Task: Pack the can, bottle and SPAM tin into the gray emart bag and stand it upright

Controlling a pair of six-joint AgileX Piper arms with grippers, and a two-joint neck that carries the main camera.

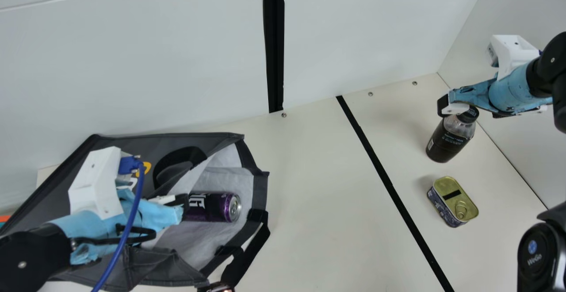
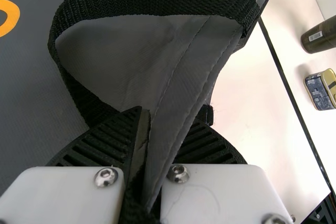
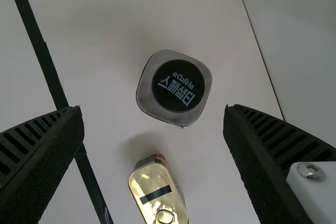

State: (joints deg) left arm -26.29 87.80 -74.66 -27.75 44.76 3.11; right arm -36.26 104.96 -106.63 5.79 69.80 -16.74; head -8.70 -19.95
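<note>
Table (image 1: 309, 203): bottle (image 1: 448, 140) below right pincer (image 1: 471, 109)

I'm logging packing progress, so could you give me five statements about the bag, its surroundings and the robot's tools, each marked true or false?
1. The purple-and-black metal can lies inside the gray fabric bag. True.
2. The dark, black-capped bottle and the gold-lidded rectangular tin are both inside the bag. False: both are outside it, on the cream table.
3. The left tool grips the bag's fabric edge. True.
4. The right tool is clamped shut on the bottle. False: its fingers are wide apart.
5. The bottle stands upright. True.
</note>
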